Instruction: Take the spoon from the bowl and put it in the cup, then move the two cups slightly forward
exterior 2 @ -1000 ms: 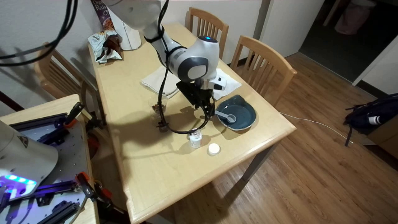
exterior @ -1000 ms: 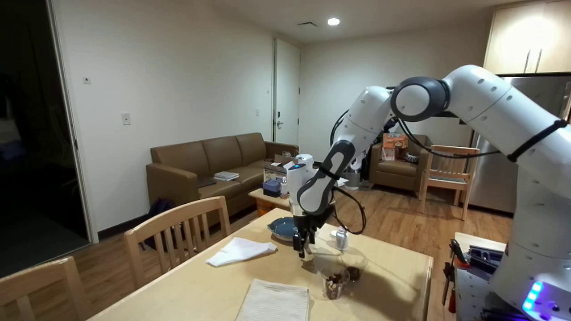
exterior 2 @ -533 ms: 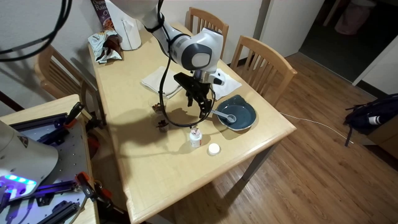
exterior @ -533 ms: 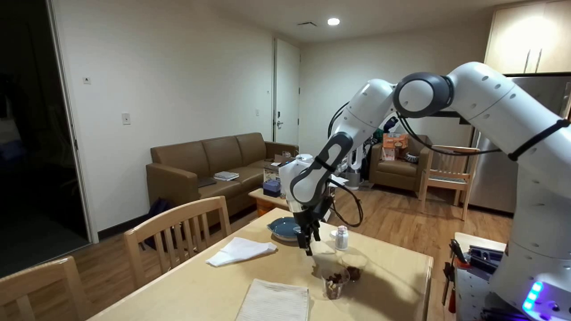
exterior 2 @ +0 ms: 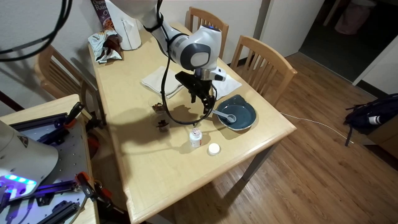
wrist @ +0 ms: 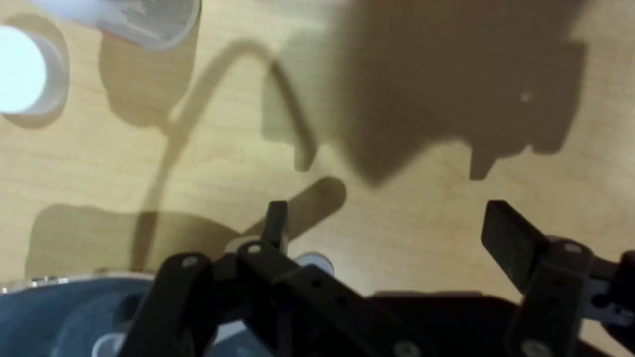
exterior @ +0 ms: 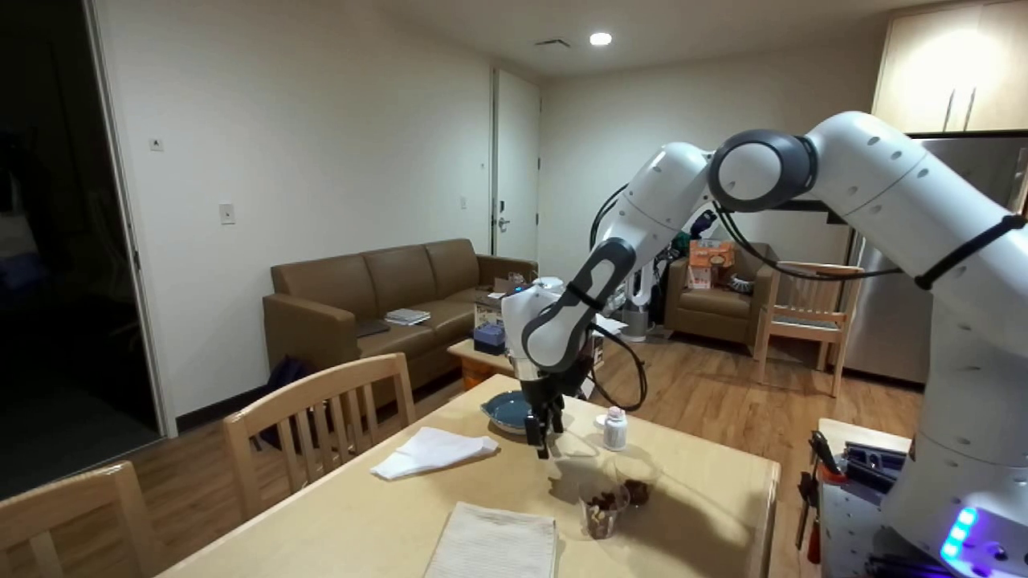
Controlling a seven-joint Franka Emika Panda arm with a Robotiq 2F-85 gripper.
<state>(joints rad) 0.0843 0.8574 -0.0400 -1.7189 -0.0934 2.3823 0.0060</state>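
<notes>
The claw (wrist: 389, 220) has edged toward the glossy, rounded bowl (exterior 2: 242, 112) and slim-handled spoon (exterior 2: 224, 115), its jaws spread.

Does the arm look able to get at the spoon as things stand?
Likely yes: the pincer hangs open near the spoon, whose handle juts past the bowl. Nothing seen blocks it, though the pincer hides part of the handle in the wrist view.

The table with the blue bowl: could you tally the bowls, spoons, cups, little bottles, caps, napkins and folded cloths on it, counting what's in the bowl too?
Bowl: 1
Spoon, its head in the bowl: 1
Cups: 2
Bottle: 1
Round white cap: 1
White napkin: 1
Folded cloth: 1
Total: 8
</notes>
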